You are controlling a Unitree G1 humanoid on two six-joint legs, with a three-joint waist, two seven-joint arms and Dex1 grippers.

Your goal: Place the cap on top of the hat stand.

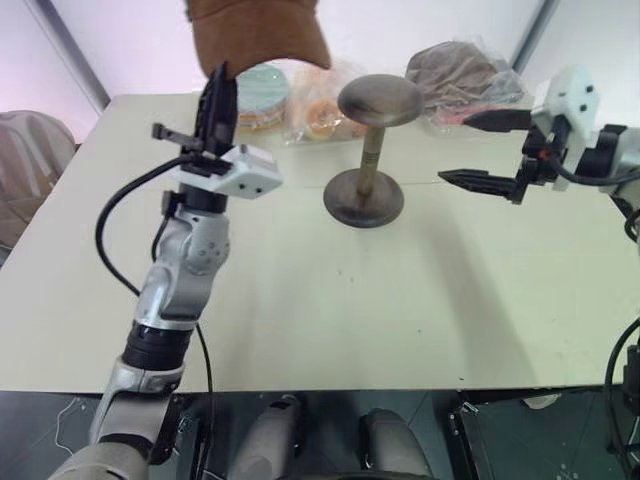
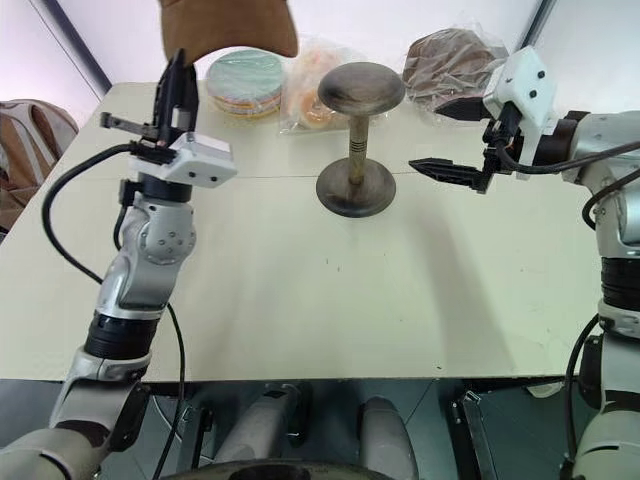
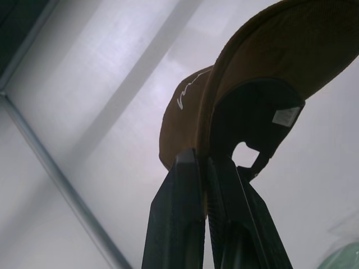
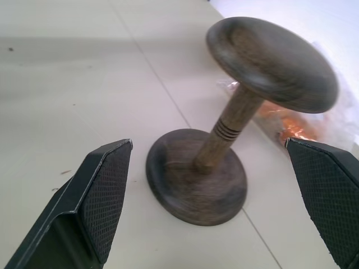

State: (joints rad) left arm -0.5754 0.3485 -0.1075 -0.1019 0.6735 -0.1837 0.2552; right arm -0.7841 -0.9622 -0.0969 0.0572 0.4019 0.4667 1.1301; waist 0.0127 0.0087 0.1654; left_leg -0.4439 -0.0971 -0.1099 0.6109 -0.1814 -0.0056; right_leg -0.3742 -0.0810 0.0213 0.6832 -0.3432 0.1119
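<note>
Risk first: brown suede-like baseball cap with curved brim (image 1: 258,33) hangs high above the far-left part of the pale table (image 1: 300,320), well left of and above the dark wooden hat stand with domed base, thin post and mushroom top disc (image 1: 372,150), and the left gripper (image 3: 203,168) has its two black fingers pinched together on just a thin bit of the cap's edge. With a grip that narrow, my guess is the cap can swing or rotate while being carried right, so the crown opening may not face down over the disc; it could then land on its brim, catch the disc edge and slide off. A hard side contact could also tip the stand, since the base looks small and it sits free on the table. Slip out of the pinch is possible too, dropping the cap onto the plastic-wrapped items (image 1: 310,110) far behind the stand. The right gripper (image 4: 207,202) sits just right of the stand with fingers wide apart, holding nothing, aimed at the post; if it closes in carelessly it may shove the stand. Writing: small white script embroidery on the cap front shows in the left wrist view, too small and angled to read. A white tag sits inside the cap, text not legible. No brand readable anywhere else.
</note>
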